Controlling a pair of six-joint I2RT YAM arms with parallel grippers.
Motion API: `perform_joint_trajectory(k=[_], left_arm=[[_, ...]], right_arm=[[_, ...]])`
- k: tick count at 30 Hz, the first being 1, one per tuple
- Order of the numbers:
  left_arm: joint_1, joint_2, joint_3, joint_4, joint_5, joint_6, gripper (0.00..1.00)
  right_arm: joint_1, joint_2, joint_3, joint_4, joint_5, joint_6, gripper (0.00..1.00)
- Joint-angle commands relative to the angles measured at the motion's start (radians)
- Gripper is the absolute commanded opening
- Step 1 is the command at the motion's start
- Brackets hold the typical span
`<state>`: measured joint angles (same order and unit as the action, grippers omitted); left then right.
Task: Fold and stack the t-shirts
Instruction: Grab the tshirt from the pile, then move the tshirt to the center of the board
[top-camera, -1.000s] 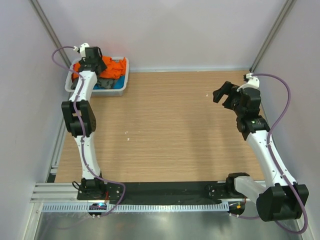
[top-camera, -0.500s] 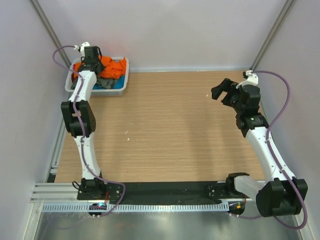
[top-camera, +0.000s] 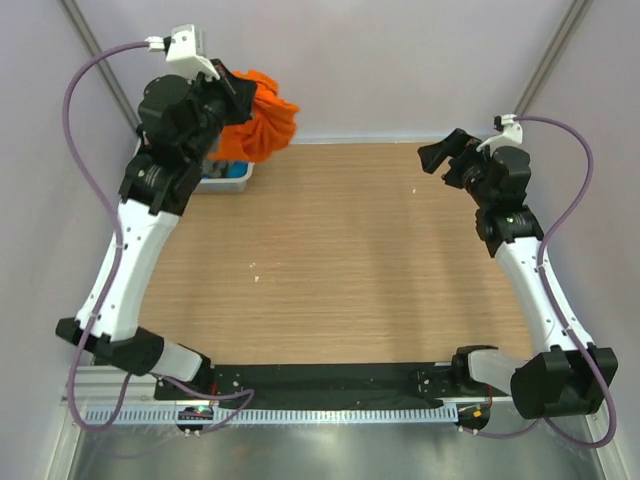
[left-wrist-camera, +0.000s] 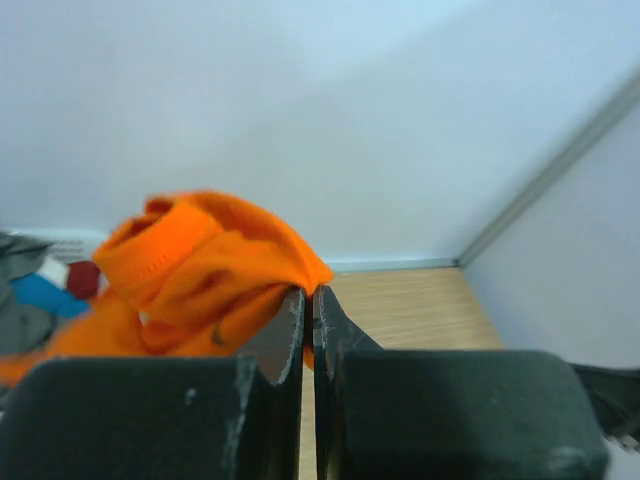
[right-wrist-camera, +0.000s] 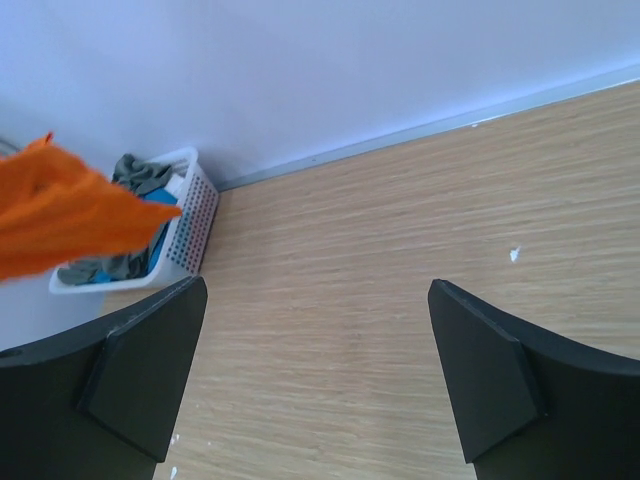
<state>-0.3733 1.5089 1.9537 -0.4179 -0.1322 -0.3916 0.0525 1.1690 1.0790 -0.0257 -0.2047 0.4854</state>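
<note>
left gripper (left-wrist-camera: 308, 298): jaws pressed together, pinching orange t-shirt (top-camera: 266, 124) | orange t-shirt: hangs bunched in the air at far left, near white basket (right-wrist-camera: 192, 222) | right gripper (right-wrist-camera: 315, 300): fingers spread, nothing between them, over far-right table (top-camera: 340, 250)

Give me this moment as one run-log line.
stage: shirt pickup | left gripper: shut on orange t-shirt, held aloft by basket | right gripper: open, empty, above table | stack: none visible

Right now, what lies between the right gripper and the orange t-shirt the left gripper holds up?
Only bare wooden table: nothing stands between the right gripper and the orange t-shirt. The top external and right wrist views both show it.
</note>
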Motion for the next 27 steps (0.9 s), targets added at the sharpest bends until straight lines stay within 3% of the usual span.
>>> perform_joint_trajectory(k=[1,5,9,16,19,23,25,27], left_arm=[[-0.058,-0.065,-0.056,-0.024,0.051,-0.007,0.00],[-0.185,-0.163,-0.191,-0.032,0.077,-0.068,0.00],[-0.291,-0.205,-0.343,-0.038,0.073,-0.088,0.00],[-0.311,-0.173,-0.554,-0.047,0.065,-0.170,0.00],[-0.329,-0.109,-0.591,0.019,0.123,-0.158,0.00],[-0.424,0.042,-0.529,0.018,0.074,-0.086,0.00],[-0.435,0.132,-0.497,0.002,0.118,-0.081,0.00],[-0.447,0.169,-0.496,-0.016,0.202,-0.096,0.07]], right_arm=[[0.001,-0.052,0.070,-0.155,0.149,0.031,1.00],[0.003,-0.109,0.059,-0.302,0.257,0.044,1.00],[0.003,-0.176,0.000,-0.362,0.248,0.042,1.00],[0.003,-0.219,-0.059,-0.398,0.217,0.039,1.00],[0.003,-0.215,-0.079,-0.378,0.170,0.028,1.00],[0.003,-0.206,-0.123,-0.350,0.099,0.027,1.00],[0.003,-0.204,-0.140,-0.345,0.090,0.038,1.00],[0.003,-0.203,-0.157,-0.350,0.094,0.035,1.00]])
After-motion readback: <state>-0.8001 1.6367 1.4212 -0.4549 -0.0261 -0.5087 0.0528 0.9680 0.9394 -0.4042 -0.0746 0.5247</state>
